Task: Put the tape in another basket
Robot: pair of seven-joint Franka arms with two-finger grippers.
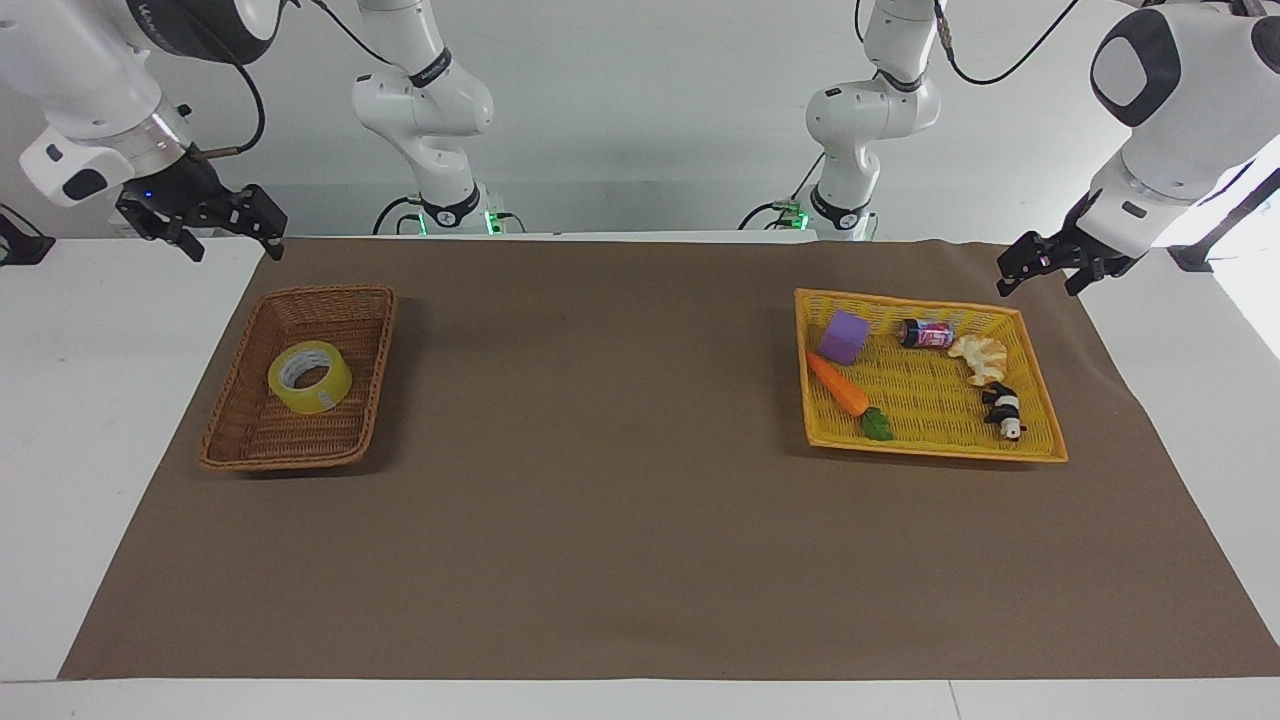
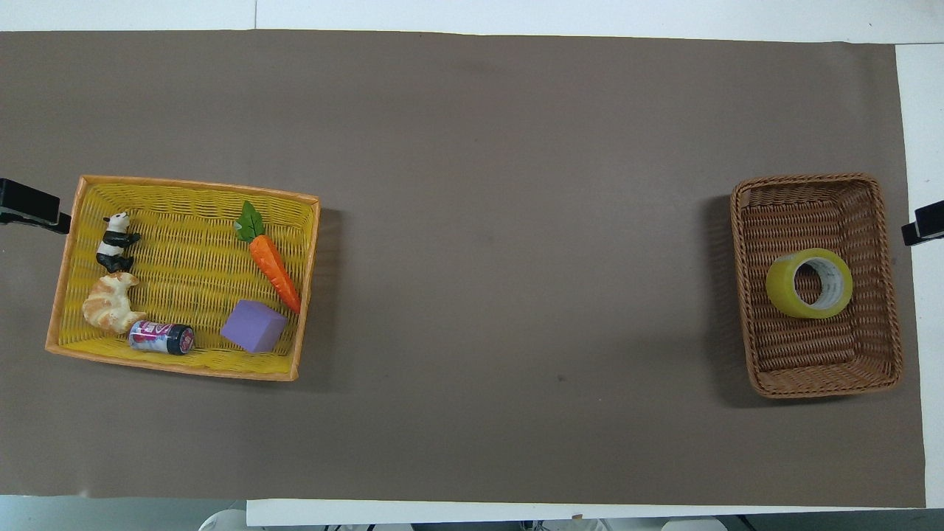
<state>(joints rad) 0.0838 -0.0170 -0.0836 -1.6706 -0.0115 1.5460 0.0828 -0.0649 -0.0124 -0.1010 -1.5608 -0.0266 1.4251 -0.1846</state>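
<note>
The ring-shaped roll of translucent yellow packing tape (image 1: 310,376) (image 2: 809,283) lies inside the rectangular brown woven wicker basket (image 1: 231,431) (image 2: 819,386) on the table (image 1: 600,520). My right gripper (image 1: 218,228) hangs in the air above the table beside that basket, fingers spread wide, holding nothing. My left gripper (image 1: 1040,268) waits well apart from that basket, fingers apart, holding nothing.

A brown mat (image 1: 620,480) covers most of a white table (image 1: 90,400). A plain pale wall (image 1: 650,120) rises past the table's edge.
</note>
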